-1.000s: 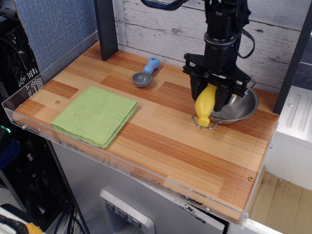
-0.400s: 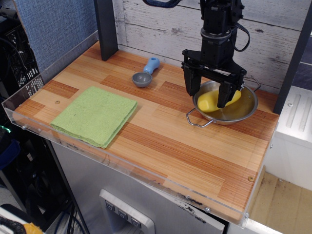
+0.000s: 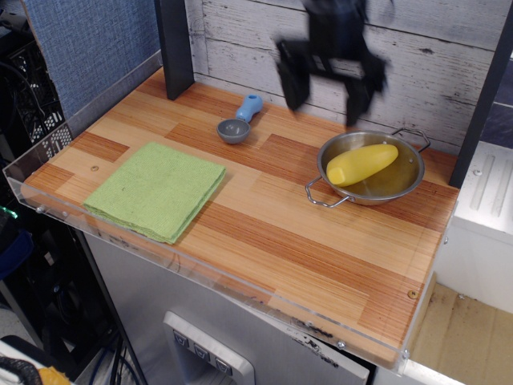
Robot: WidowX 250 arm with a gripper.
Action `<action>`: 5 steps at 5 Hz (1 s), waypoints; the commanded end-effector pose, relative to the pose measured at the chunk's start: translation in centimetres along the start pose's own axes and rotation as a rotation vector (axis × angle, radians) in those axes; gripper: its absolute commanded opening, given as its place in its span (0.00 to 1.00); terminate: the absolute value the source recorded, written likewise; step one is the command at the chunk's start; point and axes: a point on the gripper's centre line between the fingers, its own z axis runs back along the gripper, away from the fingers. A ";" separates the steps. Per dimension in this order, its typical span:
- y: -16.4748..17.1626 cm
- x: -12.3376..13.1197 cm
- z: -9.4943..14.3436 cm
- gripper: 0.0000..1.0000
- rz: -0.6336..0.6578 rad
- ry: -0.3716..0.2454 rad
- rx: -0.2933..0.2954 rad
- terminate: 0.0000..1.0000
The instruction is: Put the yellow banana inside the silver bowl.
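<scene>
The yellow banana [image 3: 361,164] lies inside the silver bowl [image 3: 406,183] (placement looks finished); the gripper [image 3: 329,80] hangs released above the table's back edge, needing only retreat

One cam only, fixed off the table's front-right corner, raised, looking down and across at an angle twd the white plank wall [image 3: 264,48] at the back. Mid range: whole wooden tabletop [image 3: 264,233] fits in frame, w/ its clear front lip [image 3: 200,277], plus bits of surroundings left, right and below. No 2nd view, so nothing shared.
</scene>
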 end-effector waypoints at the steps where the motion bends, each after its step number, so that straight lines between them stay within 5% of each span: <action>1: 2.3 -2.9 11.7 1.00 0.071 -0.134 0.006 0.00; 3: 2.3 -4.0 10.7 1.00 0.019 -0.030 0.015 0.00; 5: 2.5 -4.4 9.9 1.00 0.017 0.061 0.096 0.00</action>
